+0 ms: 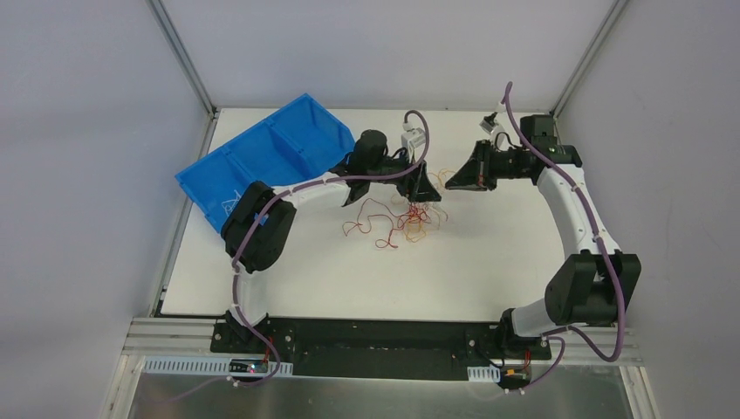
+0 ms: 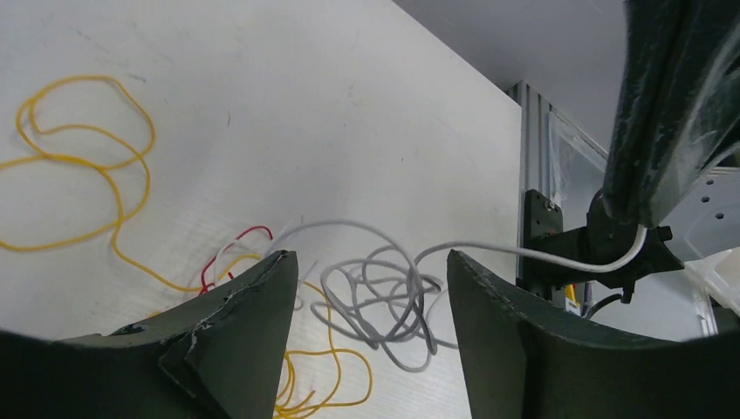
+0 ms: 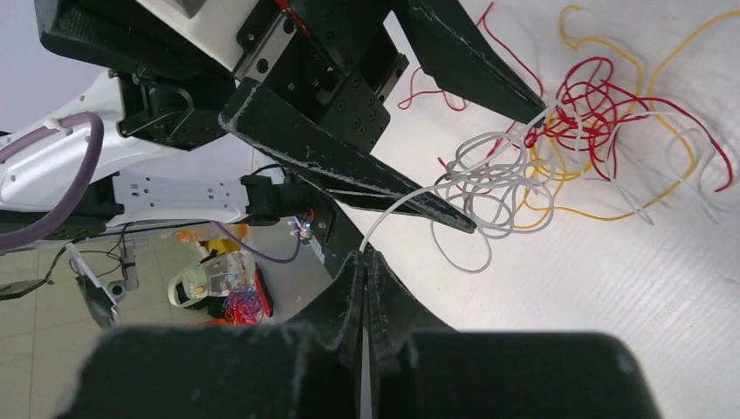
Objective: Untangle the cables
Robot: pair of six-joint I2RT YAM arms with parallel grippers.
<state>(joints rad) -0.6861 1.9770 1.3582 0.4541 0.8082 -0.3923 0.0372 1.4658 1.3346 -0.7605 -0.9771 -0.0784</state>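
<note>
White cable [image 3: 410,196] pinched tight in the right gripper [image 3: 364,262], leading back into the tangled cables [image 1: 403,218] mid-surface [image 1: 489,262]. Left gripper [image 2: 368,262] spread over the white loops, holding nothing. Risk: pulling now cinches the knot, dragging everything along.

The white table [image 1: 489,271] carries a tangle of thin curly cables [image 1: 393,223], red, orange-yellow and white, near its middle, and a blue plastic divided bin [image 1: 262,157] at its far-left corner

Cables [image 1: 401,223] tangled centrally (red, yellow, white; perhaps knotted).
</note>
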